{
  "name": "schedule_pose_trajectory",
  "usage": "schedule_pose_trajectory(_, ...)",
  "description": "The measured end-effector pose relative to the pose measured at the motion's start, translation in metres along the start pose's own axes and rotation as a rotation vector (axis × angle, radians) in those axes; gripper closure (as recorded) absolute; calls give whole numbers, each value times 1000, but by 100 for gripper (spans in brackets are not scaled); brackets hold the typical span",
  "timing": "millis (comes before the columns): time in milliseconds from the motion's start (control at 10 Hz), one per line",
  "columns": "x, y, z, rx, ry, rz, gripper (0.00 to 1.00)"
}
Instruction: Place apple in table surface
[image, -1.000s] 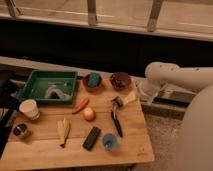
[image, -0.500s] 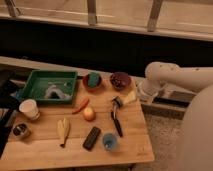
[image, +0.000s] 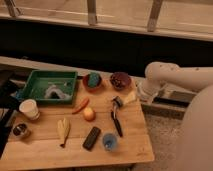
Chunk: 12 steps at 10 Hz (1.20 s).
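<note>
The apple (image: 89, 114) lies near the middle of the wooden counter (image: 135, 142), resting on the planks and free of any grip. I judge it light, stiff and smooth-skinned. Being round, it may roll or slip, so it is best to take it from above at its widest middle, with pads on opposite sides. A red-orange pepper (image: 80, 105) lies just beside it at 11 o'clock, so that side is crowded. A black brush (image: 117, 122) lies at 3 o'clock. The tool (image: 140, 93) seems to be at 2 o'clock by the counter's right edge, well apart from the apple, released and holding nothing.
</note>
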Motion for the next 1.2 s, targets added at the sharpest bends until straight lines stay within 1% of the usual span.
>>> schedule_pose_trajectory(100,-1,5,-3,20,0,-40,20)
schedule_pose_trajectory(200,-3,13,-3,28,3,-71,20)
schedule_pose_trajectory(400,-13,44,6,32,14,-139,20)
schedule_pose_trajectory(600,-26,92,23,25,33,-222,20)
schedule_pose_trajectory(900,-36,151,46,4,60,-327,20)
schedule_pose_trajectory(1000,-37,166,51,-5,66,-354,20)
schedule_pose_trajectory(1100,-34,191,59,-32,79,-407,20)
schedule_pose_trajectory(1200,-32,202,61,-48,82,-435,20)
